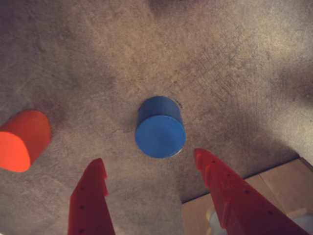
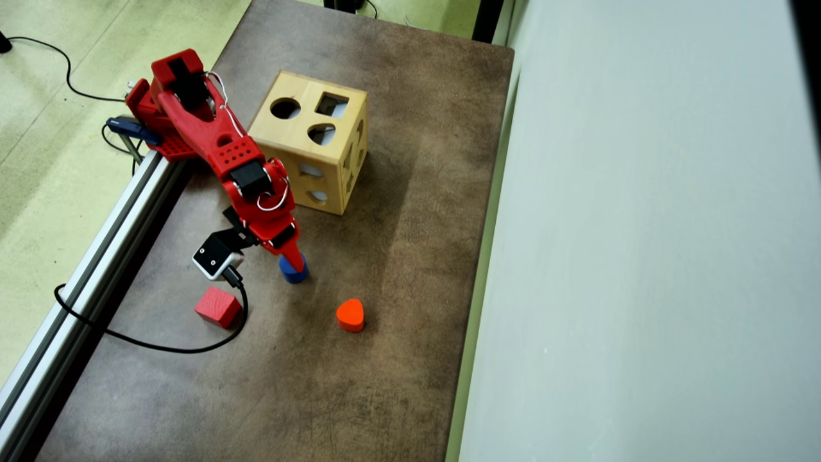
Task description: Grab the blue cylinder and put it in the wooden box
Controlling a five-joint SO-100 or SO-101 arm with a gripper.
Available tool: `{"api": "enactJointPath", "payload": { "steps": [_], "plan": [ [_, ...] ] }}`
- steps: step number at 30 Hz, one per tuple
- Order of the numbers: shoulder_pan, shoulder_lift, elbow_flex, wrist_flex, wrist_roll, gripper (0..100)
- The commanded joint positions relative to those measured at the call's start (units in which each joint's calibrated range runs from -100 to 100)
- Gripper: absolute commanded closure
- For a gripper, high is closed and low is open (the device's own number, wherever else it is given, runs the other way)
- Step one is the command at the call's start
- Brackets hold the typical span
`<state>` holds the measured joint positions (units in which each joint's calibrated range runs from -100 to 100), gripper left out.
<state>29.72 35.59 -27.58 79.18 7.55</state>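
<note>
The gripper (image 1: 149,164) hangs open just above the blue cylinder (image 1: 160,128), which stands on the table (image 2: 397,256) between the wooden box (image 2: 311,147) and the rounded-triangle block (image 2: 350,315).

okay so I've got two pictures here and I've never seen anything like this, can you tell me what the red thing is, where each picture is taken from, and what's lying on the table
The red thing is a small robot arm clamped at the table's edge. It ends in a gripper with two fingers, which works like a pair of tongs.

One picture is taken from above and shows the whole brown table. The other comes from a little camera on the arm's wrist, looking down past the two red fingers.

On the table stand a wooden box with shaped holes, a blue cylinder, a red cube and an orange rounded-triangle block.

Nothing is held yet. The fingers are spread apart, with the blue cylinder just beyond their tips and standing on the table. The arm looks about to grab it.
</note>
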Motion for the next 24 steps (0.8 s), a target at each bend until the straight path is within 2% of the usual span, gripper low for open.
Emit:
{"api": "enactJointPath", "payload": {
  "steps": [1, 5, 24],
  "plan": [
    [-1.04, 1.31, -7.12, 3.13, -0.15, 71],
    [-1.41, 4.11, -9.36, 6.03, -0.2, 71],
    [-1.34, 7.17, -9.45, 5.22, 0.15, 71]
  ]
}}
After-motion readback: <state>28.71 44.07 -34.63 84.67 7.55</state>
